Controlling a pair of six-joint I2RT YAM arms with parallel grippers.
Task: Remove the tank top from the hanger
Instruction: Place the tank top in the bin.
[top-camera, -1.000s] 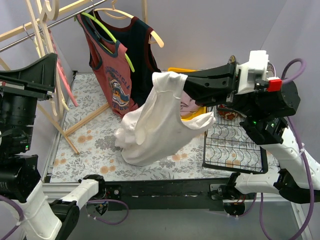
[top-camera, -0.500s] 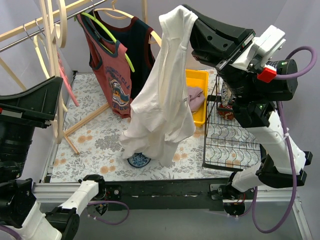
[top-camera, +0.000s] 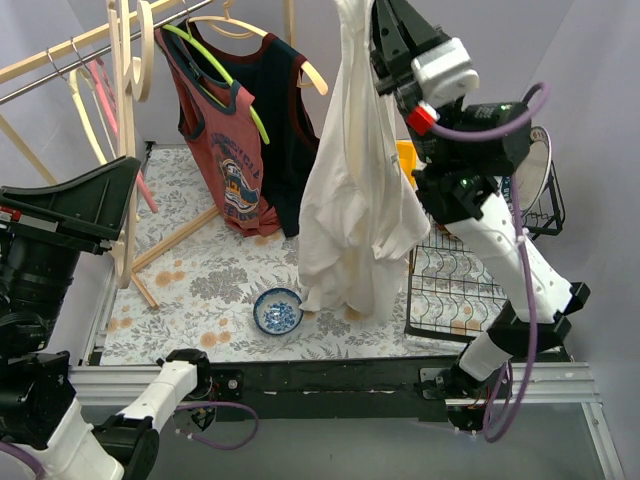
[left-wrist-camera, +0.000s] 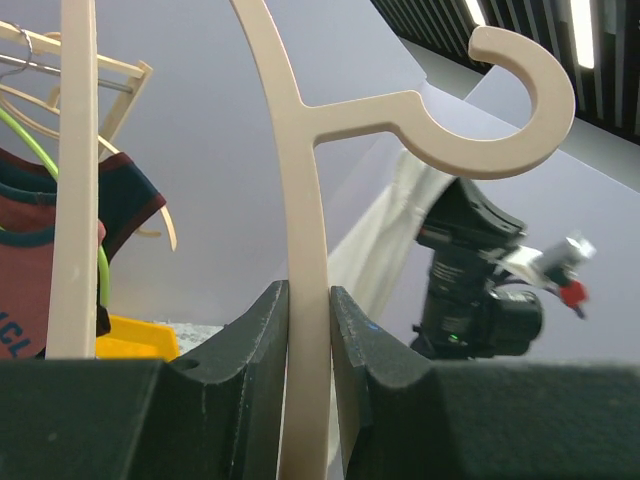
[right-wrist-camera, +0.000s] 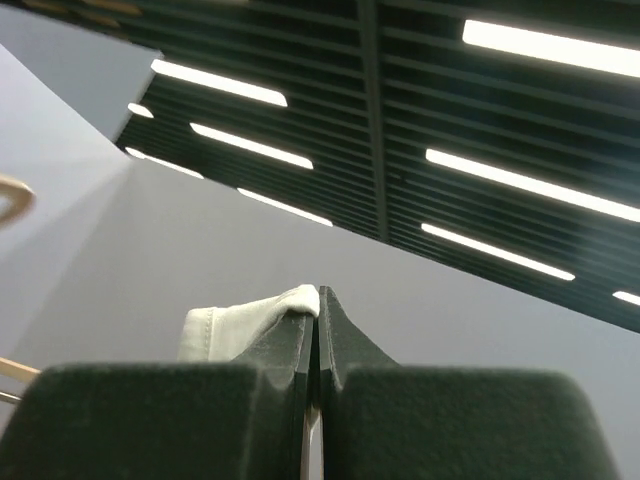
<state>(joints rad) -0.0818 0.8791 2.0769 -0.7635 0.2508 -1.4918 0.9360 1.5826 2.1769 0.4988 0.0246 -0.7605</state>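
Observation:
The white tank top (top-camera: 355, 200) hangs in a long fold from my right gripper (top-camera: 372, 12), which is raised to the top edge of the top view and shut on its strap. In the right wrist view the gripper (right-wrist-camera: 318, 295) points at the ceiling with a tab of white tank top (right-wrist-camera: 240, 320) pinched at its tips. My left gripper (left-wrist-camera: 305, 330) is shut on the stem of a cream hanger (left-wrist-camera: 300, 200), hook uppermost. At the left of the top view, that hanger (top-camera: 126, 110) carries no cloth and stands apart from the tank top.
A red tank top (top-camera: 225, 150) on a green hanger and a navy one (top-camera: 285, 120) hang from the rail (top-camera: 60, 60) at back left. A blue bowl (top-camera: 277, 310) sits on the floral mat. A wire basket (top-camera: 465, 290) and a yellow bin (top-camera: 405, 158) stand on the right.
My right arm has risen a little higher, lifting the white tank top until it hangs straight and uncovering the blue bowl. The left arm and hanger shifted slightly right.

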